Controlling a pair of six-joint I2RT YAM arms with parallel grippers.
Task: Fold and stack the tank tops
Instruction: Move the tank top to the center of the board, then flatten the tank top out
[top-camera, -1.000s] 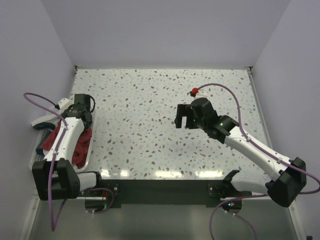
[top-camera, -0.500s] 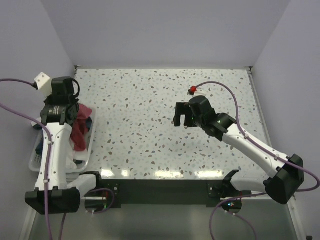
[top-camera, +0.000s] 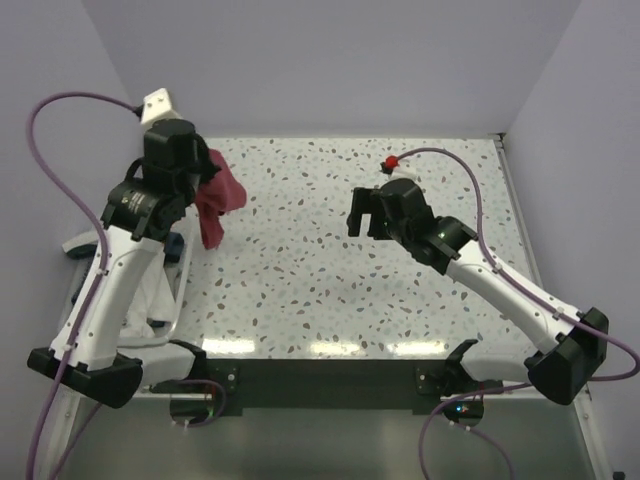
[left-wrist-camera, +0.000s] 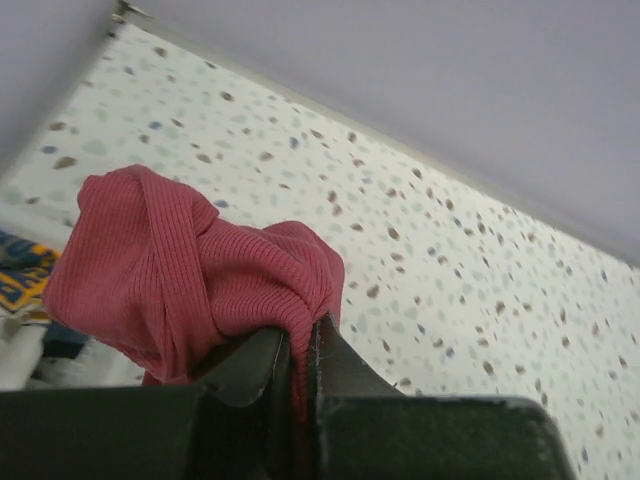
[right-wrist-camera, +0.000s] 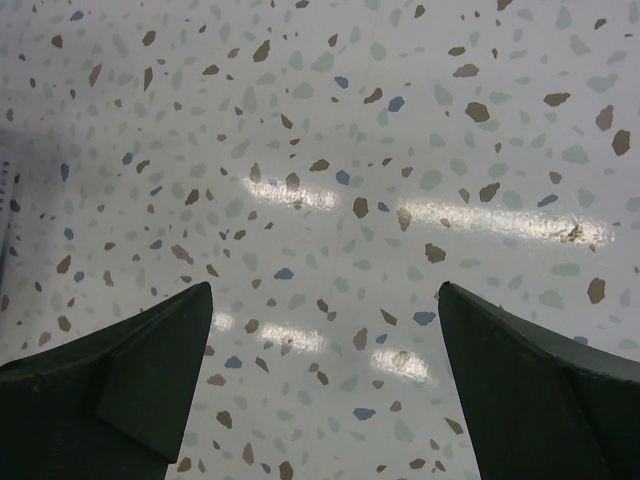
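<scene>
Down at 6 o'clock in the overhead view, the 2 arm bases sit side by side on the near edge of the speckled table (top-camera: 320, 300). A little farther out, at 8 o'clock, the white bin (top-camera: 176, 310) lies along the table's left side with the white tank top (top-camera: 155, 298) bunched inside it, and the left wrist view catches a sliver of its blue-yellow print at 9 o'clock. Out at 10 o'clock, the left gripper (top-camera: 203, 183) is raised high over the far-left part of the table. Its fingers (left-wrist-camera: 250, 360) are pinched almost together on a ribbed fold of the dark red tank top (top-camera: 220, 200), and the rest of the cloth dangles in a loose bunch. Whether its lowest tip touches the tabletop, I cannot tell. Across at 1 o'clock, well apart from the cloth, the right gripper (top-camera: 365, 215) hovers over bare table with its fingers spread wide and nothing between them. Farthest out, near 12 o'clock, a red plug (top-camera: 390, 162) sits on its purple cable (top-camera: 450, 155).
</scene>
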